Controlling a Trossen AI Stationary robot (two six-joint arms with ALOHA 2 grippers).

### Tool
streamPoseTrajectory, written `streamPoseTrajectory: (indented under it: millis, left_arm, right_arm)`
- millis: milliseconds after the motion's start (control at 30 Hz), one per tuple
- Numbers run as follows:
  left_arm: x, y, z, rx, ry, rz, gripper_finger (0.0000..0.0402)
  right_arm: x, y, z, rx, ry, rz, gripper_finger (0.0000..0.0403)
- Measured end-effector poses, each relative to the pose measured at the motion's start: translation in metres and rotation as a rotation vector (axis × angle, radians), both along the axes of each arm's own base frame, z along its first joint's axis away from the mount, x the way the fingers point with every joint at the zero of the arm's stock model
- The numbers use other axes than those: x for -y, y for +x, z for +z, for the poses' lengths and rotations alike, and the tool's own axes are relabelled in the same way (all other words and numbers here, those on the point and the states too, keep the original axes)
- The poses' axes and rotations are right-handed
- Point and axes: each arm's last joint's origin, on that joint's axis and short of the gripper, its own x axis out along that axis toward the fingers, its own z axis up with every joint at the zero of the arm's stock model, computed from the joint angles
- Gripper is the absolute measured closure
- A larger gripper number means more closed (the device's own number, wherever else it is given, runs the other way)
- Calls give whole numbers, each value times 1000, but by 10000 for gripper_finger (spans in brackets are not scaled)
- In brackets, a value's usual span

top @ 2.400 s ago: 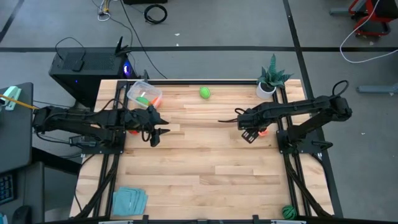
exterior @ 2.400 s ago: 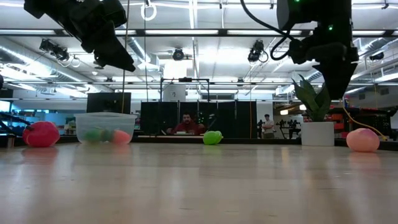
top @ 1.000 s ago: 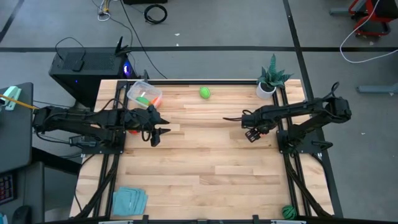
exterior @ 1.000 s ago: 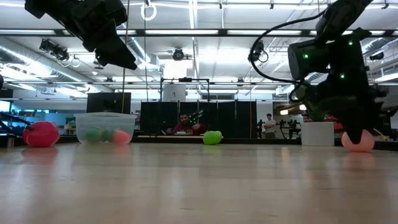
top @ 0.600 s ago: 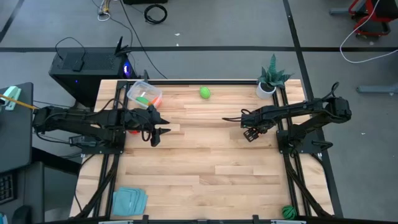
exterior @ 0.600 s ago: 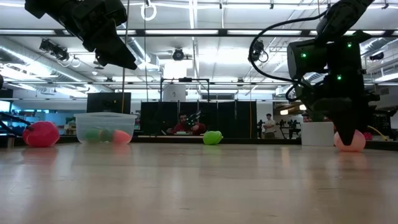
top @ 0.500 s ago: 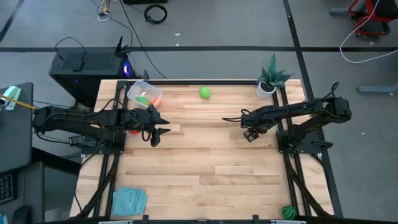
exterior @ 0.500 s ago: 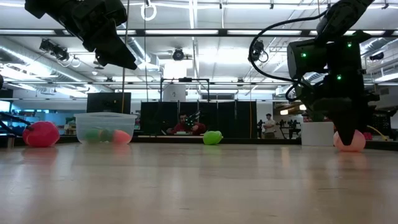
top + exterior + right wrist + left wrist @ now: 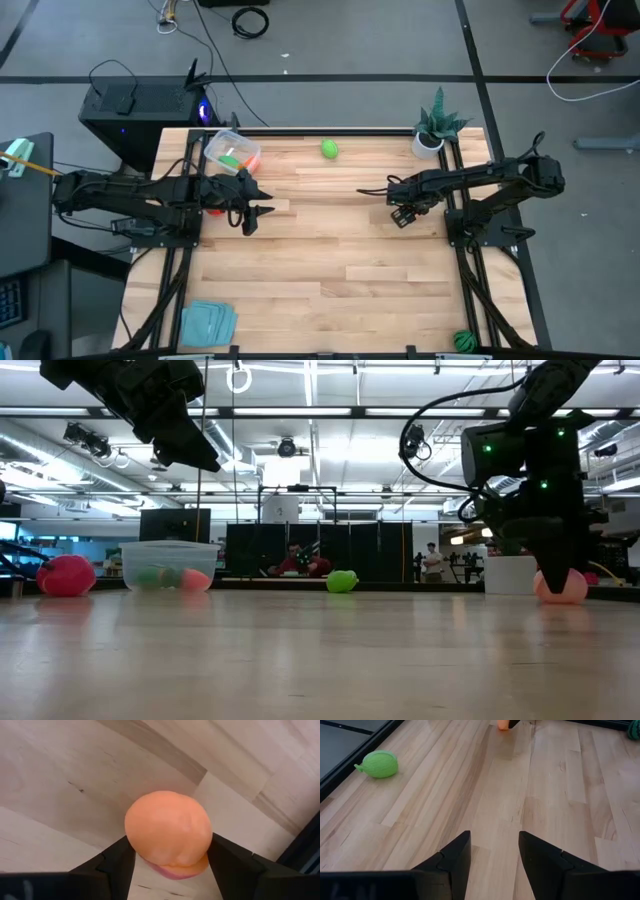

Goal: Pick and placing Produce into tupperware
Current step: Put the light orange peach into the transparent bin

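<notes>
My right gripper [image 9: 167, 865] points down at the table's right side, its two fingers against an orange-pink ball of produce [image 9: 167, 830] that sits on the wood. In the low view the ball [image 9: 565, 586] shows partly behind the fingers. My left gripper [image 9: 492, 855] hangs open above the table's left part [image 9: 255, 215], holding nothing. The clear tupperware [image 9: 231, 150] stands at the far left with green and orange pieces inside. A light green ball [image 9: 329, 149] lies at the far edge. A red piece [image 9: 66, 575] lies under the left arm. My right gripper pinches the orange-pink ball between its two fingers, one on each side of the ball [image 9: 134, 837] at about its widest. The fingers [image 9: 112, 865] come from above, pointing down. The ball rests with its underside on the table.
A potted plant [image 9: 435, 128] stands at the far right corner, close behind my right arm. A pale-blue cloth [image 9: 208, 322] lies at the near left corner and a dark green striped ball [image 9: 463, 341] at the near right corner. Bare wood lies between the arms.
My right gripper has shifted a little toward the table's left while low at the table, and the orange-pink ball has slid the same way with it, staying on the wood.
</notes>
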Motion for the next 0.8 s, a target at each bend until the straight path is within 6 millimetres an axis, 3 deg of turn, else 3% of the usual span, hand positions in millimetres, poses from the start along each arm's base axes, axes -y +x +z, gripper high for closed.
streamPoseTrajectory:
  millis: [367, 800]
  left_arm:
    - [0, 0, 0, 0, 0, 0, 228]
    - [0, 0, 0, 1, -2, 2, 227]
  right_arm:
    - [4, 21, 25, 99, -14, 51, 167]
    - [13, 69, 87, 438, -130, 183, 167]
